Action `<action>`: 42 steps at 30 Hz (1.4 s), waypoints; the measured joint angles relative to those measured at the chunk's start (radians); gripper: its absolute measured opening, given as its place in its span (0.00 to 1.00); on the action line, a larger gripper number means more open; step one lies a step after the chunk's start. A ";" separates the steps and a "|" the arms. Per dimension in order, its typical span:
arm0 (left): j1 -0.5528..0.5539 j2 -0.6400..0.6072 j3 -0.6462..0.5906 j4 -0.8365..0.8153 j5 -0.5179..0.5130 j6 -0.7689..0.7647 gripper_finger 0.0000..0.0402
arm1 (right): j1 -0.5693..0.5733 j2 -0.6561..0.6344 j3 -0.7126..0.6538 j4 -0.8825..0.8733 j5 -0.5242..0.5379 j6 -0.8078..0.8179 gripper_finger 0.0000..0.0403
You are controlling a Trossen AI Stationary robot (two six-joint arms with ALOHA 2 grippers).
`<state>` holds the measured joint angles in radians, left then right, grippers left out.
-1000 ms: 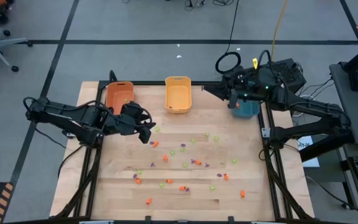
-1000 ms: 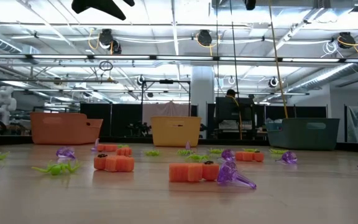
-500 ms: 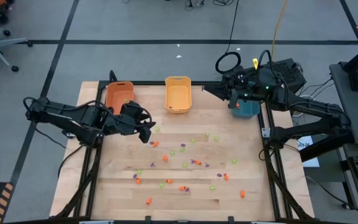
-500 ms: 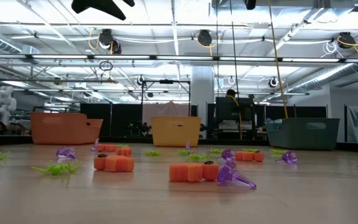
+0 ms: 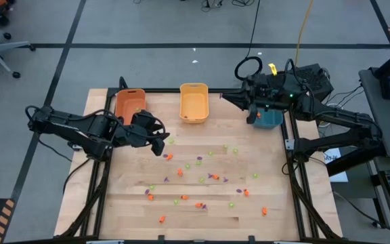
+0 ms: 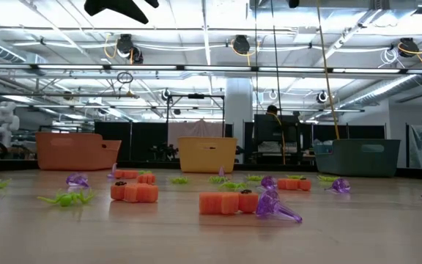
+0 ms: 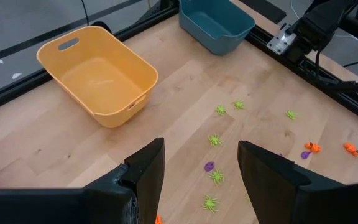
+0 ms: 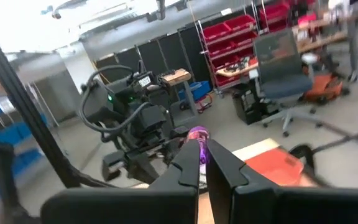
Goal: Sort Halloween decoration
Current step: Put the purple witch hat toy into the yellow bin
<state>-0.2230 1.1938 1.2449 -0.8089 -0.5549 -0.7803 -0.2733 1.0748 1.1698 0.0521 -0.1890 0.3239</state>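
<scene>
Jaws of the right gripper (image 8: 201, 151) are clenched on a purple trinket (image 8: 197, 134), which shows pinched between the fingertips in the right wrist view; from above, that gripper (image 5: 253, 116) hangs at the far right of the tabletop, its fingertips between the yellow and teal bins (image 5: 271, 119). Jaws of the left gripper (image 7: 201, 171) stand released with nothing between them, poised above the wood just in front of the orange bin (image 5: 129, 105), with the left arm reaching in from the left side.

Most of the Halloween decoration (image 5: 202, 180) lies loose across the middle and near part of the tabletop (image 5: 120, 203): small orange, light green and purple pieces, spread apart from one another rather than heaped. Below the left gripper's open fingers the left wrist view shows several green spider-like pieces (image 7: 215, 139) and one purple piece (image 7: 209, 166) on the boards, with two orange ones farther off. From table height, orange blocks (image 6: 228, 202) and a purple piece (image 6: 274, 208) sit nearest.

The yellow bin (image 5: 193, 102) stands between the orange and teal bins along the far edge. Beyond the table lies a workshop room with ceiling lights and shelving.
</scene>
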 joint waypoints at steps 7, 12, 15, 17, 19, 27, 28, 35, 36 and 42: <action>0.000 0.000 0.000 0.000 0.000 0.000 0.51 | 0.000 0.000 0.000 0.075 0.000 -0.266 0.00; 0.000 0.000 0.000 0.000 0.000 0.000 0.51 | 0.000 -0.001 0.000 0.120 0.000 -0.400 0.00; 0.000 0.000 0.000 0.000 0.000 0.000 0.51 | 0.000 -0.001 0.000 0.119 0.000 -0.439 0.00; 0.000 0.000 0.000 0.000 0.000 0.000 0.51 | 0.000 -0.001 0.000 0.118 0.000 -0.440 0.00; 0.000 0.000 0.000 0.000 0.000 0.000 0.51 | 0.000 -0.001 0.000 0.118 0.000 -0.438 0.00; 0.000 0.000 0.000 0.000 0.000 0.000 0.51 | 0.000 0.009 0.000 0.116 0.059 -0.284 0.00; 0.000 0.000 0.000 0.000 0.000 0.000 0.51 | 0.000 0.015 0.000 0.115 0.078 -0.255 0.00; 0.000 0.000 0.000 0.000 -0.034 0.001 0.51 | -0.021 0.099 0.017 0.088 0.113 -0.167 0.00; 0.000 0.000 0.000 0.000 -0.044 0.001 0.51 | -0.030 0.118 0.031 0.068 0.113 -0.149 0.00; 0.000 0.000 0.000 0.000 -0.076 0.000 0.51 | -0.098 0.262 0.189 -0.095 0.107 -0.134 0.00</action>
<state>-0.2230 1.1938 1.2453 -0.8093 -0.6307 -0.7799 -0.3709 1.3365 1.3592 -0.0430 -0.0816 0.1903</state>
